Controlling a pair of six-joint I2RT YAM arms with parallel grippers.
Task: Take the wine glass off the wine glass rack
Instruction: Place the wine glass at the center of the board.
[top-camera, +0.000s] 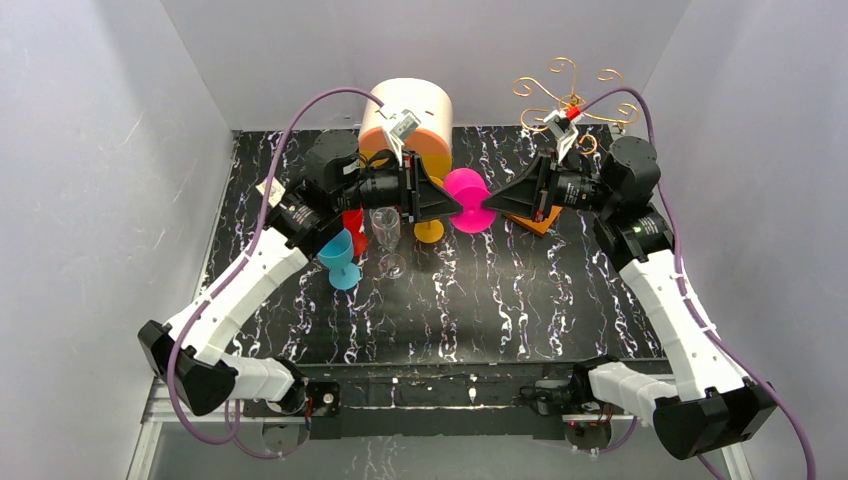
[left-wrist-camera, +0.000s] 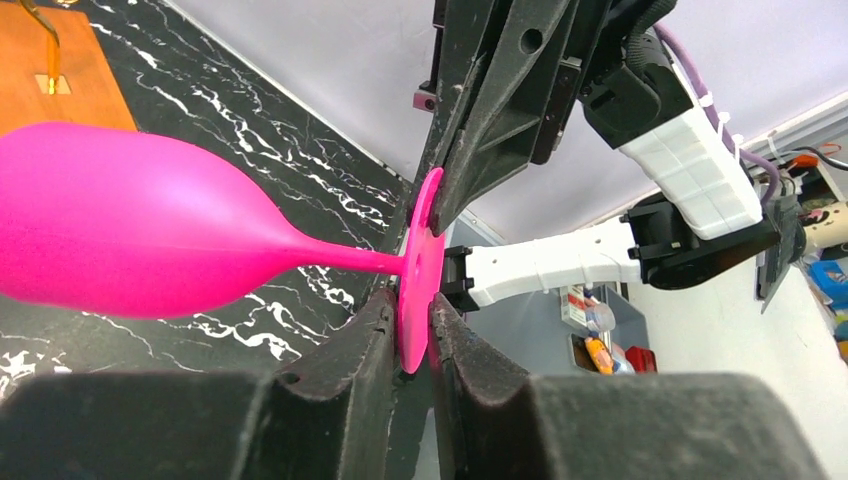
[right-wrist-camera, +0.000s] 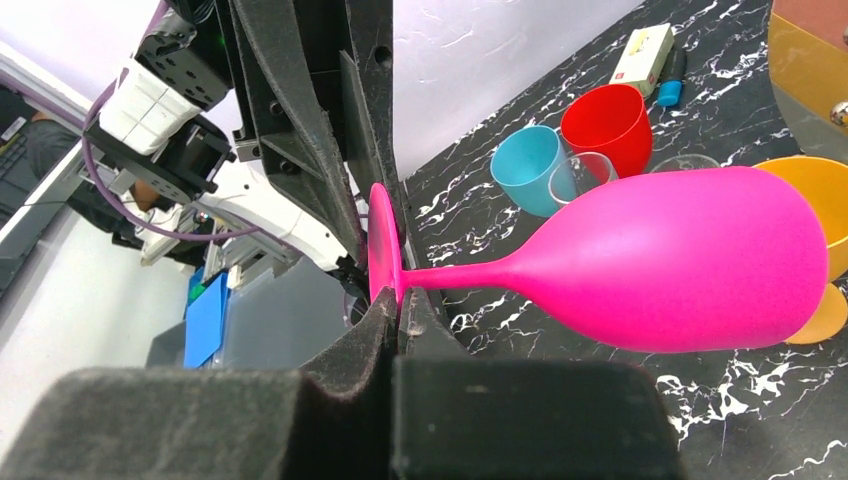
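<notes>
The pink wine glass (top-camera: 465, 195) hangs sideways in the air between my two arms, off the wine glass rack (top-camera: 565, 85), whose gold scrolls rise behind the right arm. Its wooden base (left-wrist-camera: 50, 70) lies on the table. My right gripper (right-wrist-camera: 395, 300) is shut on the rim of the glass's round foot, the bowl (right-wrist-camera: 690, 260) pointing away to the back. My left gripper (left-wrist-camera: 410, 310) comes from the opposite side, and its fingers close against the same foot (left-wrist-camera: 420, 270). From above, the left gripper (top-camera: 455, 207) and the right gripper (top-camera: 490, 208) meet tip to tip.
A round cream-and-orange box (top-camera: 410, 115) stands at the back. Under the left arm are a red cup (top-camera: 353, 222), a blue goblet (top-camera: 340, 258), a clear glass (top-camera: 386, 235) and an orange goblet (top-camera: 430, 230). White walls enclose the black marbled table (top-camera: 500, 300).
</notes>
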